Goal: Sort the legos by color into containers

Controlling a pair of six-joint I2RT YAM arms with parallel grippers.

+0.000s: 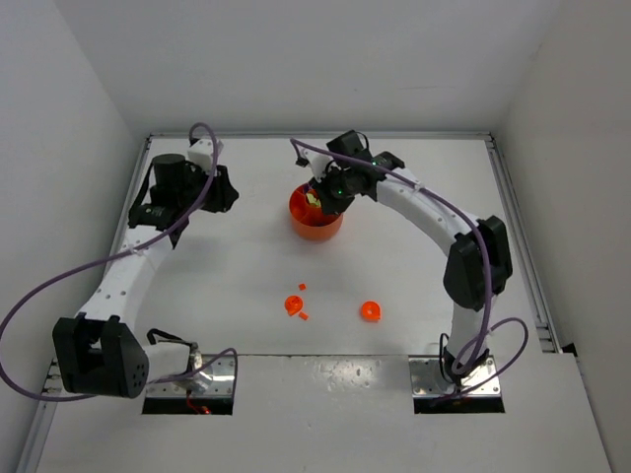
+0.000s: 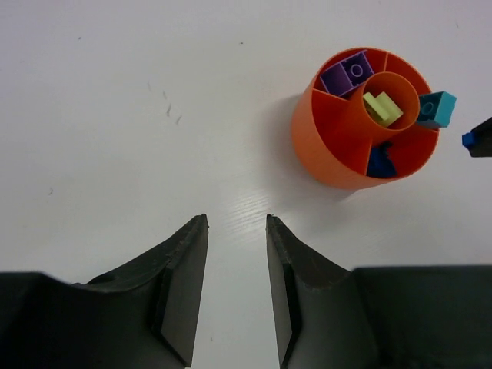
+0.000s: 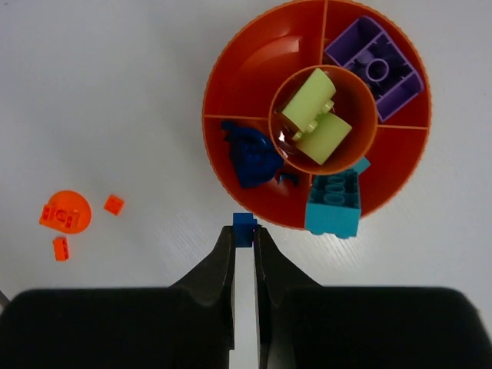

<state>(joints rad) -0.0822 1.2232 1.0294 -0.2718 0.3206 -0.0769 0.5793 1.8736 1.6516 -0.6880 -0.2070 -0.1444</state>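
My right gripper (image 3: 244,231) is shut on a small blue brick (image 3: 244,227) and holds it just above the near rim of the round orange dish (image 3: 238,84). The dish holds lime green bricks (image 3: 314,115) in its centre cup, a purple brick (image 3: 374,65), blue bricks (image 3: 250,154) and a cyan brick (image 3: 334,201) that leans over the rim. Orange pieces (image 3: 65,211) lie on the table to the left. In the top view the dish (image 1: 314,227) sits under my right gripper (image 1: 325,202). My left gripper (image 2: 237,223) is open and empty, left of the dish (image 2: 323,154).
In the top view two round orange pieces (image 1: 295,304) (image 1: 371,311) and small orange bricks (image 1: 305,316) lie on the white table between the dish and the arm bases. Walls close the table on three sides.
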